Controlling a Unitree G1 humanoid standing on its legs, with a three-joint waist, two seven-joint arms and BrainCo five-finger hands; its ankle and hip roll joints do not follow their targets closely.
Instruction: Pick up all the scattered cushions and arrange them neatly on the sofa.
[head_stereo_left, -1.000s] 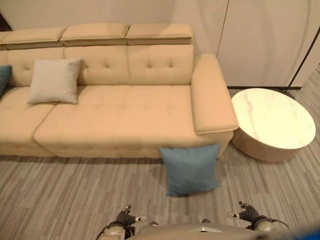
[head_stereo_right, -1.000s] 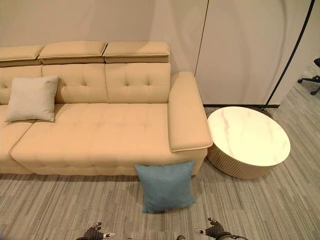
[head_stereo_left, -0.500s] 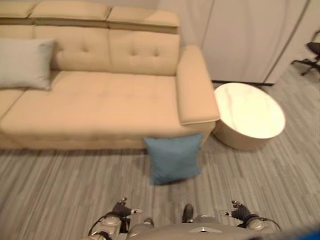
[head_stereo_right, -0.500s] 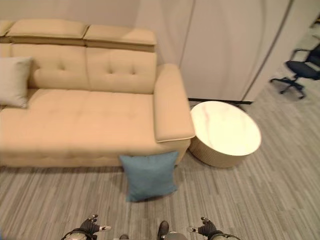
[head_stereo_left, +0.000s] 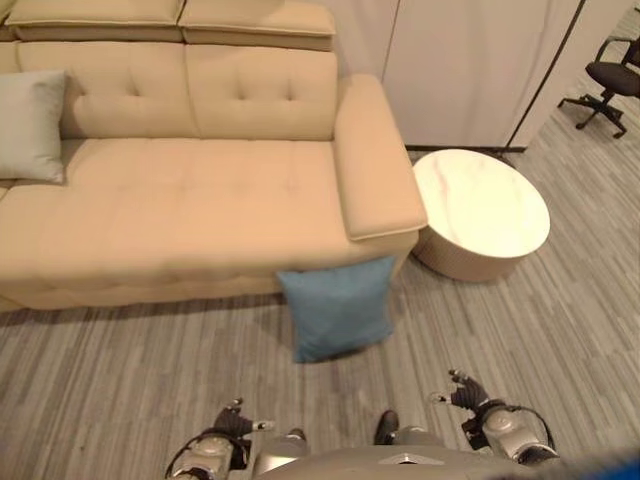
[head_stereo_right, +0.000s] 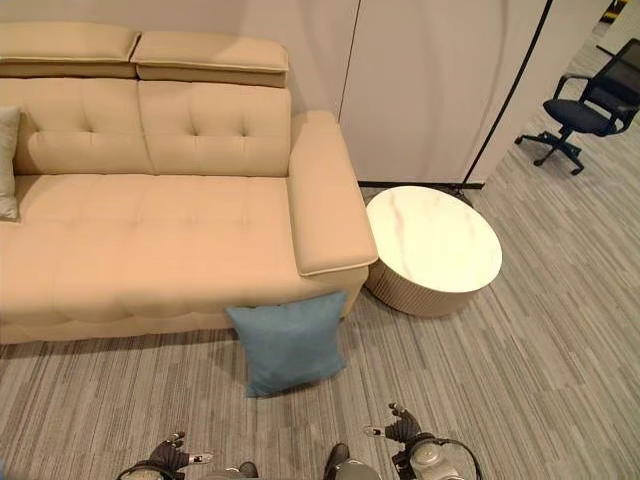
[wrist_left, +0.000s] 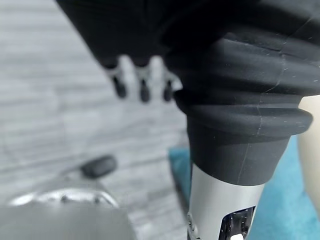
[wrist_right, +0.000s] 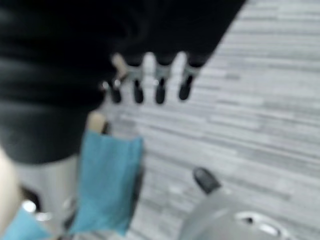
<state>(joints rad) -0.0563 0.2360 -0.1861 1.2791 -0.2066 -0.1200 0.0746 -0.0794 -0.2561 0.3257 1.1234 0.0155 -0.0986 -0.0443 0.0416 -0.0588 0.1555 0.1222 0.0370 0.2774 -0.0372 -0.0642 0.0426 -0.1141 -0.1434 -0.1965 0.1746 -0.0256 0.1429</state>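
Grey striped floor (head_stereo_left: 120, 370) under us, beige sofa (head_stereo_left: 200, 190) ahead. Left to right: pale cushion (head_stereo_left: 30, 125) already on the seat; blue cushion (head_stereo_left: 337, 307) on the floor, leaning against the sofa front below the armrest; round marble surface (head_stereo_left: 480, 200) beside it. Left robot hand (head_stereo_left: 232, 420) and right robot hand (head_stereo_left: 466, 392) hang low, fingers relaxed, empty. We judge: step closer, take the blue cushion by both side edges. Right eye view shows more of the office chair (head_stereo_right: 590, 105).

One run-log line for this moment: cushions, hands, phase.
blue cushion: floor, leaning on sofa front | grey cushion: on seat | left hand: open, empty | right hand: open, empty | phase: approach
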